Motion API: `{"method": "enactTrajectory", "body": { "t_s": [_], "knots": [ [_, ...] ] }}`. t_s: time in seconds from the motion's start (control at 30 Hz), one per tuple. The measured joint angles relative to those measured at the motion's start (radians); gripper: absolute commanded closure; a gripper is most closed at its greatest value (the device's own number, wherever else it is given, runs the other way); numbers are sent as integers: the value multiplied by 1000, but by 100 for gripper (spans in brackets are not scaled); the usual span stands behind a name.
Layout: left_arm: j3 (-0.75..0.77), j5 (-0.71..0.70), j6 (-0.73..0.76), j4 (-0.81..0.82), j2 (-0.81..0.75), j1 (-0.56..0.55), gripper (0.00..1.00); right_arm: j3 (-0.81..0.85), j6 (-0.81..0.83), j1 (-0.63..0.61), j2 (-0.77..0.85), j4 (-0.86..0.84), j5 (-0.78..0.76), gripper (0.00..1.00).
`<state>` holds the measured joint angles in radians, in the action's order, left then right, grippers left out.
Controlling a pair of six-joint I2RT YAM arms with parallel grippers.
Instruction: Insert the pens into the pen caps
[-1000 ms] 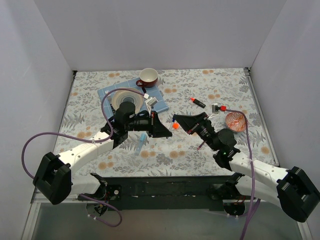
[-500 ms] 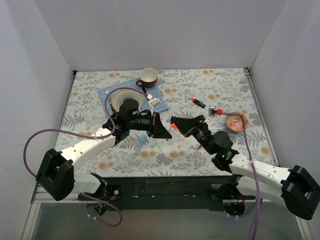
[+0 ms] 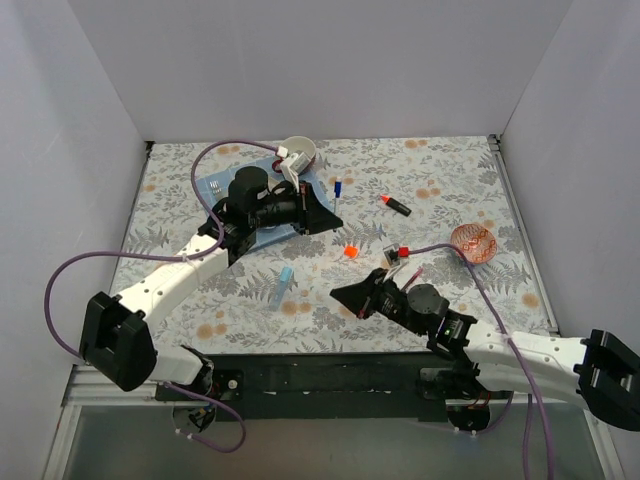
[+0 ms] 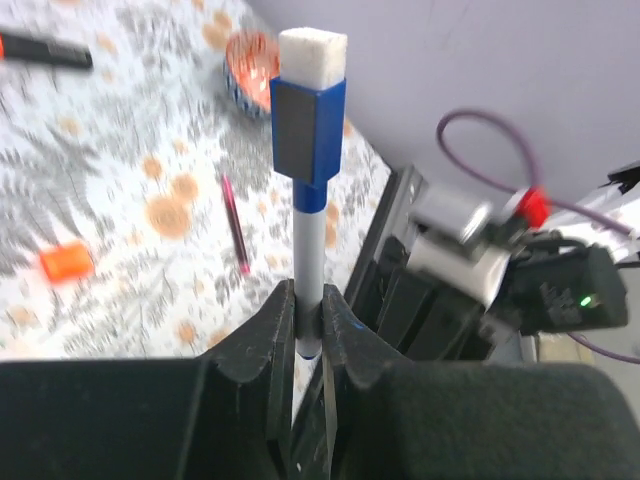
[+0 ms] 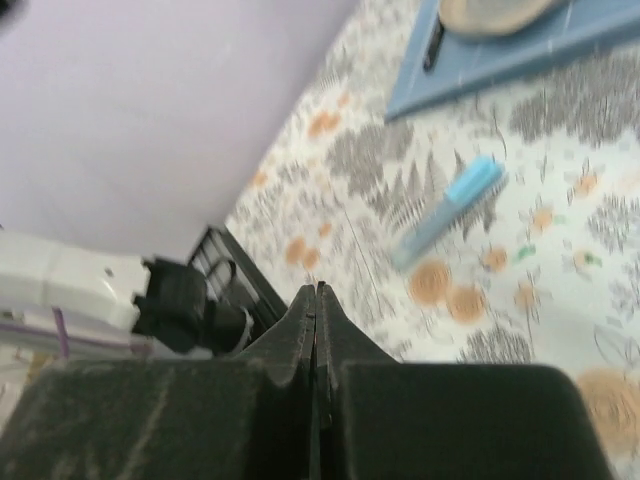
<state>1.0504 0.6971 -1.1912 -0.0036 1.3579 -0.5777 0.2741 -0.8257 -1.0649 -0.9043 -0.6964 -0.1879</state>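
My left gripper [image 4: 308,300] is shut on the thin white-and-blue pen [image 4: 308,250], held upright off the table. A dark blue cap [image 4: 310,115] with a white end sits on its tip. In the top view the left gripper [image 3: 331,216] hangs beside the blue mat, with the pen [image 3: 338,188] sticking out. My right gripper [image 3: 338,293] is shut and empty, low near the front edge. The orange cap [image 3: 351,252] lies between the arms. The light-blue marker [image 3: 284,284] lies left of the right gripper [image 5: 317,290]. The black highlighter [image 3: 396,205] and the maroon pen [image 4: 235,225] lie on the cloth.
A blue mat [image 3: 212,186] at the back left carries a dark cutlery piece [image 5: 433,40]. A white-and-maroon cup [image 3: 297,151] stands behind it. A small patterned bowl [image 3: 472,242] sits at the right. Grey walls enclose three sides.
My right gripper pulled back toward the near edge and closed fully, holding nothing. The left arm swung straight back, toward the blue mat, with the pen in its grip.
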Motion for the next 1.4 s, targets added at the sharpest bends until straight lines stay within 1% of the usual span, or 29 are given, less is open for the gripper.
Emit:
{"method": "enactTrajectory", "body": {
  "t_s": [0.1, 0.17, 0.27, 0.3, 0.4, 0.47, 0.5, 0.57, 0.6, 0.73, 0.8, 0.9, 1.0, 1.03, 1.07, 1.23, 1.33, 1.4],
  "knots": [
    [22, -24, 17, 59, -12, 5, 100, -14, 10, -19, 33, 107, 34, 99],
    [14, -40, 41, 66, -25, 5, 100, -13, 22, -19, 84, 153, 33, 99],
    [-47, -98, 97, 62, -74, 2, 100, 3, 47, -19, 196, 238, 14, 84],
    [-81, -133, 124, 55, -99, 0, 100, 13, 55, -19, 225, 264, 8, 75],
    [-164, -215, 194, 43, -172, -8, 100, 52, 82, -18, 296, 344, -13, 63],
    [-211, -257, 239, 33, -224, -10, 100, 77, 101, -18, 333, 390, -27, 59],
    [-225, -272, 259, 30, -244, -12, 100, 85, 109, -18, 345, 409, -34, 54],
    [-235, -297, 291, 25, -269, -16, 100, 98, 124, -18, 375, 451, -53, 48],
    [-237, -307, 303, 25, -278, -16, 100, 101, 128, -18, 384, 467, -59, 41],
    [-265, -337, 322, 27, -298, -17, 100, 101, 134, -18, 417, 528, -84, 27],
    [-285, -348, 320, 11, -297, -17, 100, 90, 129, -18, 428, 542, -91, 18],
    [-299, -393, 310, -39, -296, -17, 100, 66, 118, -18, 450, 566, -99, 16],
    [-289, -494, 277, -111, -283, -19, 100, 45, 111, -18, 479, 594, -105, 15],
    [-260, -565, 253, -181, -254, -19, 100, 39, 109, -18, 489, 600, -108, 15],
    [-248, -595, 245, -204, -240, -17, 100, 35, 106, -18, 500, 609, -112, 15],
    [-124, -792, 162, -457, -118, -8, 100, 16, 97, -18, 549, 629, -129, 15],
    [-92, -850, 100, -578, -77, -5, 93, 11, 96, -18, 573, 645, -136, 15],
    [-93, -855, 66, -640, -67, -5, 92, 11, 96, -18, 586, 652, -142, 15]
  ]
}}
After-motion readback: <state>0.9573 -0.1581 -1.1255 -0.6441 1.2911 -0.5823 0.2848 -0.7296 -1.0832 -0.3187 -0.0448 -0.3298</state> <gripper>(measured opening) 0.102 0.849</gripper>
